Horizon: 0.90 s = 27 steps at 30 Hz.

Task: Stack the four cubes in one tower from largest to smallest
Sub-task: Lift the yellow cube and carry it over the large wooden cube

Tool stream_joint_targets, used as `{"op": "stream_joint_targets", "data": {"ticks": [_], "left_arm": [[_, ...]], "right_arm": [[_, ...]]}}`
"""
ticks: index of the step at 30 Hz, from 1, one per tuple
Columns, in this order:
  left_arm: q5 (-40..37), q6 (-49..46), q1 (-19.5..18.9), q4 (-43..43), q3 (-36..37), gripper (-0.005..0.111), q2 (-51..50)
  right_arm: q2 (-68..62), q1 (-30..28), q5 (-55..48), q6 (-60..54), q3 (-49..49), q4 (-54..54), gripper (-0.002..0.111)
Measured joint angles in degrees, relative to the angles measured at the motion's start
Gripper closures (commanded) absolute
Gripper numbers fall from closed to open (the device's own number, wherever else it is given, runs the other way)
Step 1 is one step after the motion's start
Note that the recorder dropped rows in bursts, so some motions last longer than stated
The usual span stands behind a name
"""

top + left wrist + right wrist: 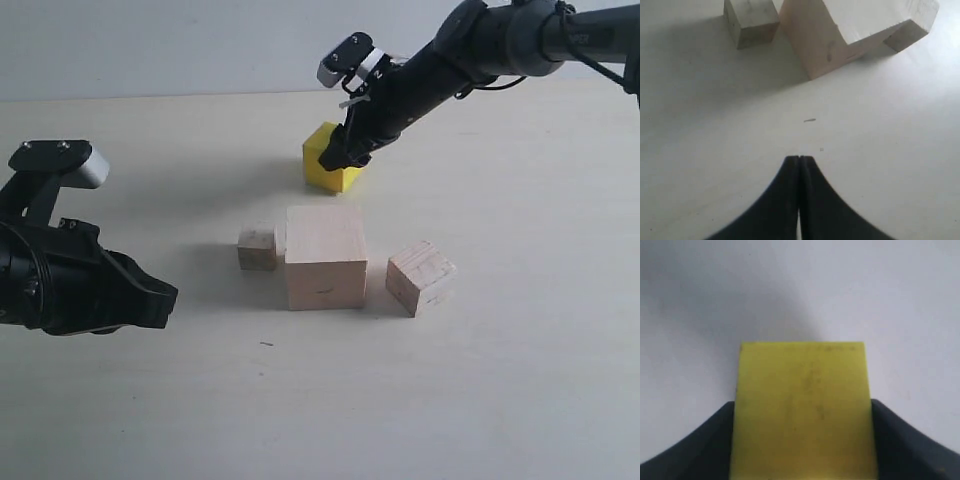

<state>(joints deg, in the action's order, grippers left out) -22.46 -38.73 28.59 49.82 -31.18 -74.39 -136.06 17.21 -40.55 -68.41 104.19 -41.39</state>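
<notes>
Right wrist and exterior views show right hand [802, 404] flanking yellow cube [801, 410].

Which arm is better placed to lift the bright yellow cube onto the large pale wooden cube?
Right: the right tool straddles the bright yellow cube; the left tool is shut, far from it.

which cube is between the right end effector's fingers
The yellow cube, the only coloured one, flanked by the right end effector. The pale large cube, medium cube and small cube stand apart from it.
</notes>
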Motion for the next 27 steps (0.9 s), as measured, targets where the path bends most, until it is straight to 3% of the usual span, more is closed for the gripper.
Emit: {"op": "stream_joint_targets", "data": {"ticks": [8,19,27], "left_arm": [[0.0,0.0,0.0,0.0,0.0,0.107,0.0],[2.5,0.0,0.0,0.5,0.0,0.107,0.0],[4.7,0.1,0.0,2.6,0.0,0.107,0.0]], "right_arm": [[12.0,0.0,-6.6,13.1,-0.3,11.2,0.108],[23.6,2.7,-18.2,35.4,-0.6,15.8,0.108],[33.2,6.4,-8.0,53.6,-16.0,18.1,0.108]]}}
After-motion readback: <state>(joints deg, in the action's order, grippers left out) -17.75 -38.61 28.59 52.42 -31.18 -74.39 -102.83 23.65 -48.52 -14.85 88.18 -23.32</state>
